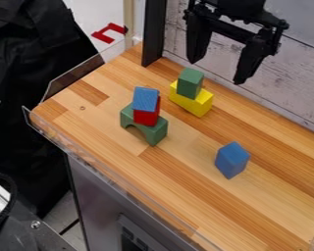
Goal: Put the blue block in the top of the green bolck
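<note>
- Since you're looking for blue onto green, your likeliest pick is the loose blue, wooden-looking rectangular block (232,160), which is standing on the pale-and-brown striped wood table (186,171), well apart from both stacks.
- Your black two-finger gripper (217,71) is hanging high near the wall, fingers spread wide and holding nothing, so it's looking ready for a grab, imo.
- Your probable target, the small green rectangular block (190,82), is standing upright on the chunky yellow block (200,104). The yellow one is acting as its base, so I'm guessing somebody's building a three-high tower.
- Heads up, another blue block (145,99) is topping a red block (146,116), and both are riding on a green arch-shaped block (143,123). That pile is already looking finished, so I'm betting you're leaving it alone.
- For elbow room, you're getting bare wood all around the loose blue one, so either finger should be fitting fine.
- Behind the yellow base, the whitewashed plank wall (297,73) is running close, and a black upright post (154,32) is standing by the far corner. You're probably wanting a high carry and a straight drop, because that small green top is giving you little margin.
</note>
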You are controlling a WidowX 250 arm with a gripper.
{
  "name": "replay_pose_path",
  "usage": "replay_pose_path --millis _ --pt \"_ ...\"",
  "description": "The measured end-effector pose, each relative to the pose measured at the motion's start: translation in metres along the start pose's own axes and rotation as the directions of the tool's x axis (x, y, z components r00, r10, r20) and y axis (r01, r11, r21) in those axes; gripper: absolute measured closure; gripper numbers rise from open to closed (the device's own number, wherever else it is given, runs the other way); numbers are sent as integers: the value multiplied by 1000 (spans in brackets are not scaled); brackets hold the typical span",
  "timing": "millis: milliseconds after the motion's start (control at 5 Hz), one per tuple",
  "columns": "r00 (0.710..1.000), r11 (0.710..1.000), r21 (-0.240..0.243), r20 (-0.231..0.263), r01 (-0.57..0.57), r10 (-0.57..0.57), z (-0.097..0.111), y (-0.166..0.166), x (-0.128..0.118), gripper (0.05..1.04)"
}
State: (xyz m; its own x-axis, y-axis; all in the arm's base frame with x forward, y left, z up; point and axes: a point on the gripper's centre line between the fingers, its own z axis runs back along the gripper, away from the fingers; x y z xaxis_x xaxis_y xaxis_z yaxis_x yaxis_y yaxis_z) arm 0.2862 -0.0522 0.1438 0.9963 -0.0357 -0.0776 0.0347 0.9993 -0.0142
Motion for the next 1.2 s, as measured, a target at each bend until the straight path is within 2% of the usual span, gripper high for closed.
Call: replay_pose_path --millis 200,400,600,800,1000,1200 --pt "999 1000 3 -35 -4 4 -10 1 -1 83" --pt "999 1000 -1 -35 16 -16 -25 -6 -4 83" --pt "998 997 -20 1 69 -69 -33 -22 -2 83" --pt "993 993 -44 -35 107 -109 -52 -30 -3 83" --pt "988 991 -35 -87 129 -131 -66 -36 -5 83" --pt "984 989 -53 -110 137 -142 -87 -41 -10 83"
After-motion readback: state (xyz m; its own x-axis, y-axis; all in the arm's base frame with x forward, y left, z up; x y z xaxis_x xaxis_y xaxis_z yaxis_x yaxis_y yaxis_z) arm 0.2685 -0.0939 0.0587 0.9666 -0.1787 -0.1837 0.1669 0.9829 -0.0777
